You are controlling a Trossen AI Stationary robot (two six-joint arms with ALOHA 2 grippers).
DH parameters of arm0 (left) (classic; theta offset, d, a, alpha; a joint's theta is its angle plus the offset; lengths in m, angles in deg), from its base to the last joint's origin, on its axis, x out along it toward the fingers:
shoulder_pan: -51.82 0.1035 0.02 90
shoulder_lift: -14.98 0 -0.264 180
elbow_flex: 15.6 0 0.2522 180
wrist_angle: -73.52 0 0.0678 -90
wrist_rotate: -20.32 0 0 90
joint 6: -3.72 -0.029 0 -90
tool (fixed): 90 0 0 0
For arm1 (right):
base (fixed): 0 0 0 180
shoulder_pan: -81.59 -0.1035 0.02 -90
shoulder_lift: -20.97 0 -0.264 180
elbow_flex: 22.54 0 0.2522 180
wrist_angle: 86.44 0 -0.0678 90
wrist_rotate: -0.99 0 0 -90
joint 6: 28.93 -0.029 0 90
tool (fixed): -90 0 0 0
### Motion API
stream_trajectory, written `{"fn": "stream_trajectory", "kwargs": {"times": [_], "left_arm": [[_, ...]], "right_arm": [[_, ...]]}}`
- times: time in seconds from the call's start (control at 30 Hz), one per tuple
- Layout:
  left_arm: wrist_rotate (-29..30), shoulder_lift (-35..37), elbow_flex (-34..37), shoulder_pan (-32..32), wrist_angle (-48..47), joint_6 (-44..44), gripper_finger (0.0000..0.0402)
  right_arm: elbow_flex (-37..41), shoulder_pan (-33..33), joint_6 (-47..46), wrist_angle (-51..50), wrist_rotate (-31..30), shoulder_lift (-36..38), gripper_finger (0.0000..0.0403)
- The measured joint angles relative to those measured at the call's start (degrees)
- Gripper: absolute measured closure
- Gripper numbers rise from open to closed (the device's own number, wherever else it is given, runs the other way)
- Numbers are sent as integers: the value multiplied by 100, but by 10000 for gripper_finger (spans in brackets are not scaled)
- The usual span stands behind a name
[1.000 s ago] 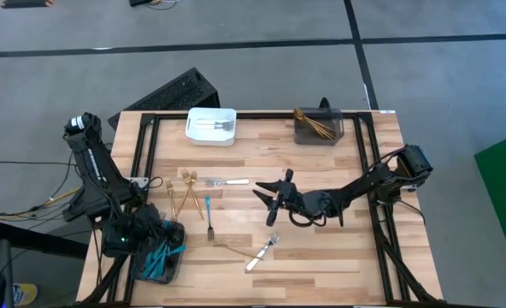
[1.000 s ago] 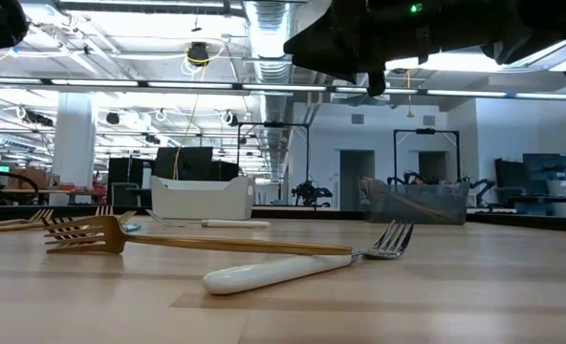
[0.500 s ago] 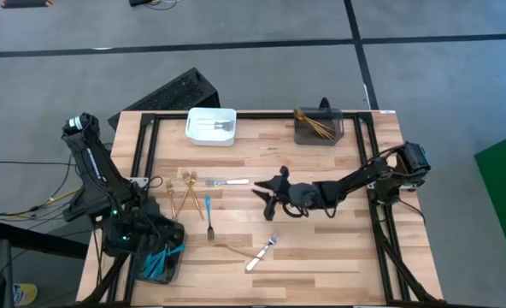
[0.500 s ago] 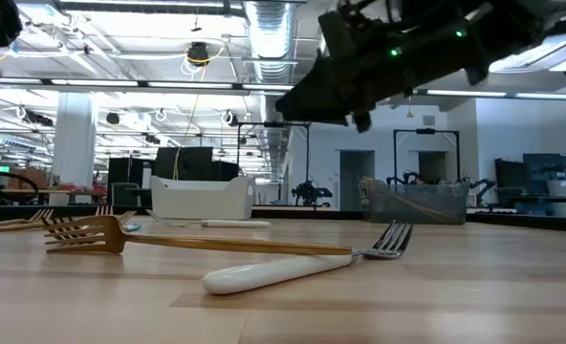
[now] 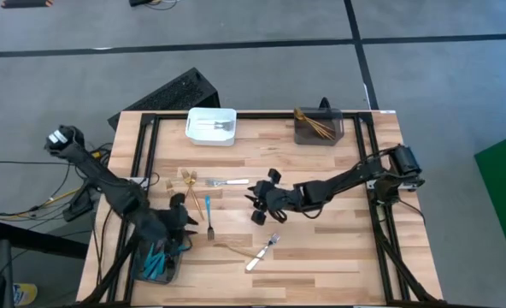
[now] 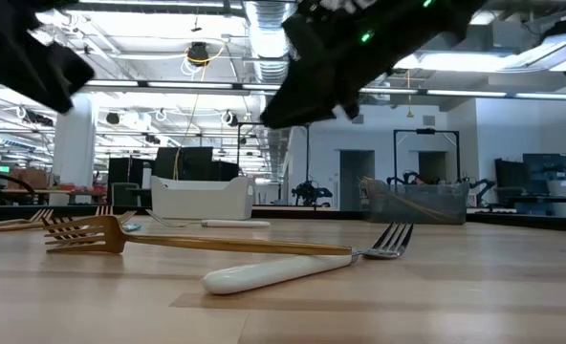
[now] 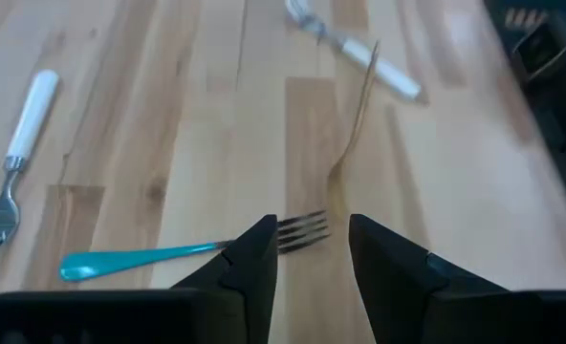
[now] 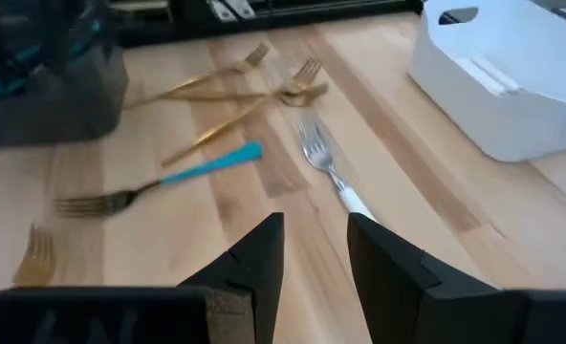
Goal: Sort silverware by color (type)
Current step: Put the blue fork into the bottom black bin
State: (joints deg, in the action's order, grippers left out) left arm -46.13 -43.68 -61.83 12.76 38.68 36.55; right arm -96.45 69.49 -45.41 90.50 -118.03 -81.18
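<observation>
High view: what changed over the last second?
Left gripper left the dark bin and swung toward the blue-handled fork, fingers open and empty. Right gripper moved toward the white-handled fork, open. All silverware and bins stayed put.

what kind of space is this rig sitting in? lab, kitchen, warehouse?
Most likely a robotics lab in an open industrial or office hall. The low view shows exposed ceiling ducts and long light strips, with desks and monitors behind. The wooden table stands on a bare grey floor.
</observation>
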Motion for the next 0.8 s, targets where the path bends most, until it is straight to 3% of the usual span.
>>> {"fn": "stream_trajectory", "kwargs": {"times": [0.23,0.37,0.47,0.63,0.8], "left_arm": [[-842,-409,0,995,246,-1547,283],[-955,-611,0,1429,619,-2633,283],[-890,-837,-4,1810,647,-3103,283],[-1698,-1349,-4,2373,646,-3850,283],[-2143,-1708,-128,2597,550,-4685,283]], "right_arm": [[12,-472,-19,-1512,-83,667,260],[10,-768,-17,-2146,-87,915,260],[10,-961,-17,-2301,-87,987,260],[10,-1160,-16,-2443,-95,1007,260],[12,-1198,-144,-2641,-103,1007,260]]}}
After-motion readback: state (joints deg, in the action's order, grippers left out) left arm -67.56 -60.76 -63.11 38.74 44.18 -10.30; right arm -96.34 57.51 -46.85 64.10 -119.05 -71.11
